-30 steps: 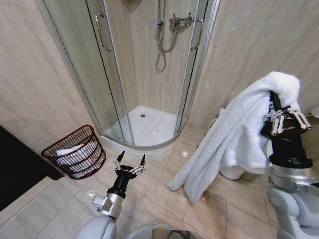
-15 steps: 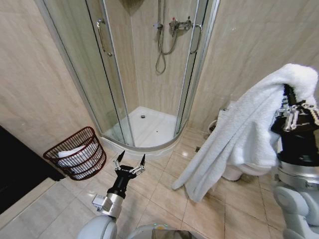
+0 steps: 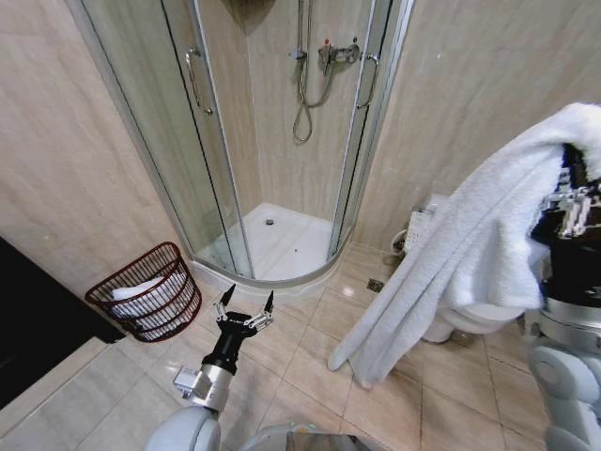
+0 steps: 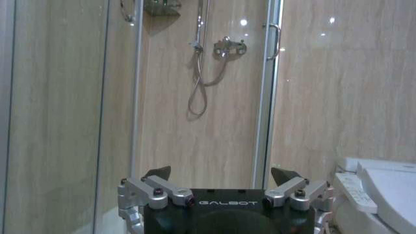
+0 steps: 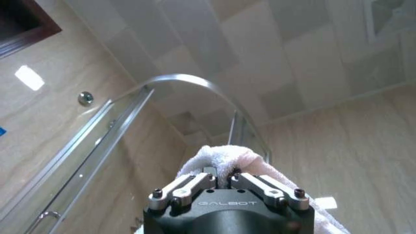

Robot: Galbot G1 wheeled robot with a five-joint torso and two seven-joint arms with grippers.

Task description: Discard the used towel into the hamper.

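Observation:
A large white towel (image 3: 470, 254) hangs from my right gripper (image 3: 575, 199), raised high at the right of the head view, and its lower end dangles just above the tiled floor. In the right wrist view the right gripper (image 5: 221, 179) is shut on a bunched fold of the towel (image 5: 221, 156). The hamper (image 3: 174, 310), a round dark reddish-brown wire basket, stands on the floor at the left against the wall with white cloth inside it. My left gripper (image 3: 246, 304) is held low in front of me, open and empty, its fingertips (image 4: 158, 172) spread wide.
A curved glass shower cabin (image 3: 272, 141) fills the corner straight ahead, with its white tray (image 3: 282, 240) on the floor. A white toilet (image 3: 474, 319) sits behind the hanging towel. A dark doorway (image 3: 28, 329) lies at the far left. Beige floor tiles (image 3: 310, 366) lie between me and the hamper.
The right arm has carried the towel farther right and higher. The whole head view has shifted a little. The left arm has kept still.

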